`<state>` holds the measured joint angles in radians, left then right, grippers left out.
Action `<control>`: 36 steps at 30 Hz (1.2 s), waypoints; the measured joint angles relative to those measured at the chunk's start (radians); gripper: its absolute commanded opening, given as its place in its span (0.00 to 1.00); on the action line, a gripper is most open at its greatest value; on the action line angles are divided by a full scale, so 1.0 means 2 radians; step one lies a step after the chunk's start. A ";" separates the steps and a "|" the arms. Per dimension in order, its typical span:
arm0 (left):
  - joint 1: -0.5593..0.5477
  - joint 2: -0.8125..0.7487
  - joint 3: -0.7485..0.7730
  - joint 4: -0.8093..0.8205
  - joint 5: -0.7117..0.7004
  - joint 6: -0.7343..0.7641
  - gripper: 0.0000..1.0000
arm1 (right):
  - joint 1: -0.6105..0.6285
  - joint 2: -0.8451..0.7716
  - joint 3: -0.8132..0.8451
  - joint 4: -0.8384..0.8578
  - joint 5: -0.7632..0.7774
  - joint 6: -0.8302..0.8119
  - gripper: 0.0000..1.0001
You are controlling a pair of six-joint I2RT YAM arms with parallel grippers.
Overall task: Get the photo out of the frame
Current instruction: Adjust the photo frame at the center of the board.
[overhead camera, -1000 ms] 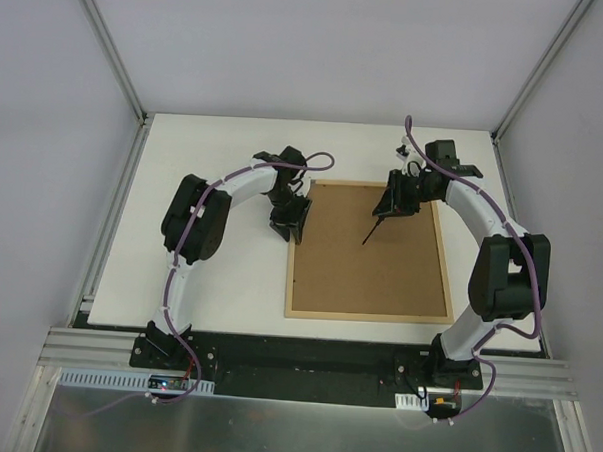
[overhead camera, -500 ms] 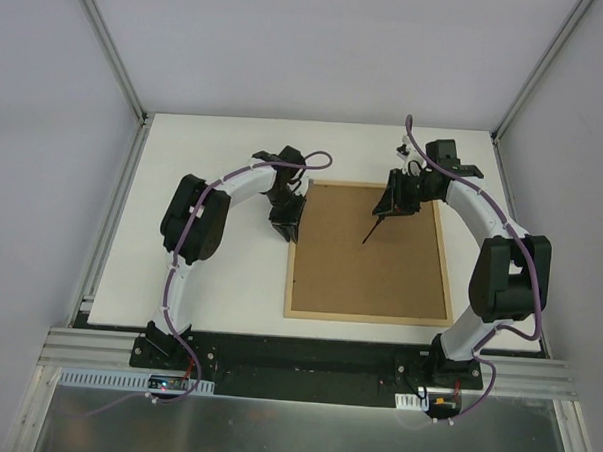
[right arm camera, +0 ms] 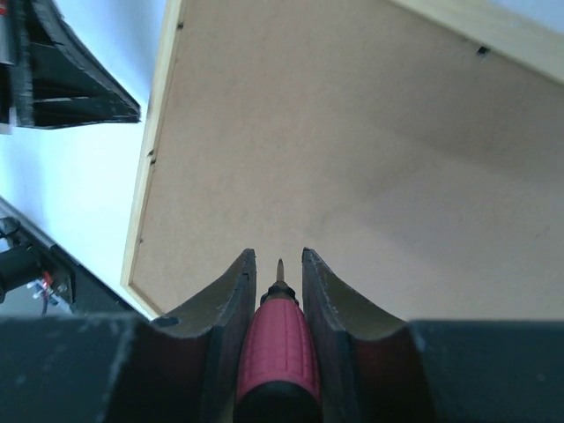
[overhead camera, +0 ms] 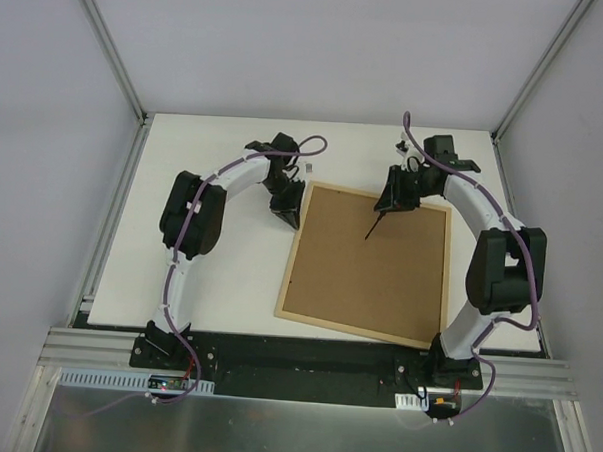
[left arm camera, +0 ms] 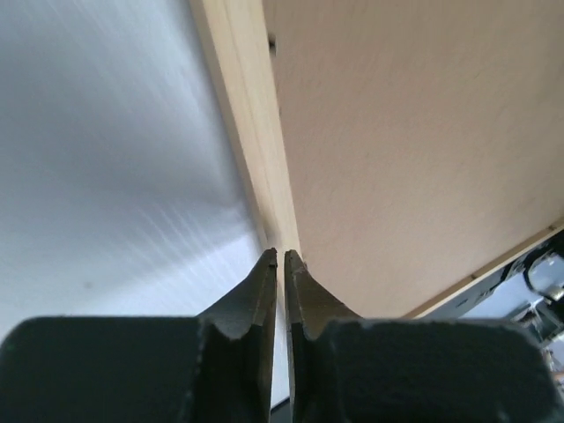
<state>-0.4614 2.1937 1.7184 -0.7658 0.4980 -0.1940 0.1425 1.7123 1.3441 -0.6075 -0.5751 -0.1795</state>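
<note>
One light-wood frame [overhead camera: 365, 264] flat on white bench [overhead camera: 239, 273], brown fibreboard back up, lying askew, near corner just beside bench edge. Further back, two claws at its far end. Left claw [left arm camera: 280, 256] pinched to a hairline gap, tips at frame's far-left wooden rail. Right claw [right arm camera: 278, 257] clamped narrow on one red-handled pointed tool [right arm camera: 275, 344], tip aimed at brown back.

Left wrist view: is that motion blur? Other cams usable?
Left wrist: table streaked with blur, frame rail soft, fingers crisper. Right wrist: frame's brown back sharp, red-handled tool close and slightly soft. Top external: sharp, even light, faint shadows only.
</note>
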 measured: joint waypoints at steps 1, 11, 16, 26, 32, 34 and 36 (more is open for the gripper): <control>0.003 0.005 0.015 0.002 0.002 0.000 0.19 | 0.000 0.010 0.009 0.000 0.006 -0.002 0.00; 0.012 -0.080 -0.058 0.017 0.004 0.047 0.47 | -0.001 0.031 0.025 -0.021 0.018 -0.035 0.01; -0.050 -0.133 -0.130 0.000 0.003 0.090 0.48 | -0.001 -0.004 0.012 -0.049 0.014 -0.063 0.00; -0.086 -0.115 -0.165 -0.027 -0.027 0.105 0.45 | 0.000 -0.060 -0.017 -0.062 0.003 -0.077 0.00; -0.087 -0.094 -0.165 -0.038 -0.026 0.104 0.45 | 0.006 -0.068 -0.033 -0.061 -0.001 -0.078 0.00; -0.089 -0.089 -0.165 -0.040 -0.021 0.104 0.44 | 0.008 -0.068 -0.034 -0.061 -0.004 -0.078 0.00; -0.091 -0.084 -0.163 -0.043 -0.015 0.103 0.43 | 0.010 -0.068 -0.036 -0.061 -0.007 -0.078 0.00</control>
<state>-0.6426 2.0262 1.3930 -0.8528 0.4671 0.0116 0.1616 1.5761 1.2716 -0.7288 -0.5888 -0.3347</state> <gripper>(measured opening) 0.447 0.277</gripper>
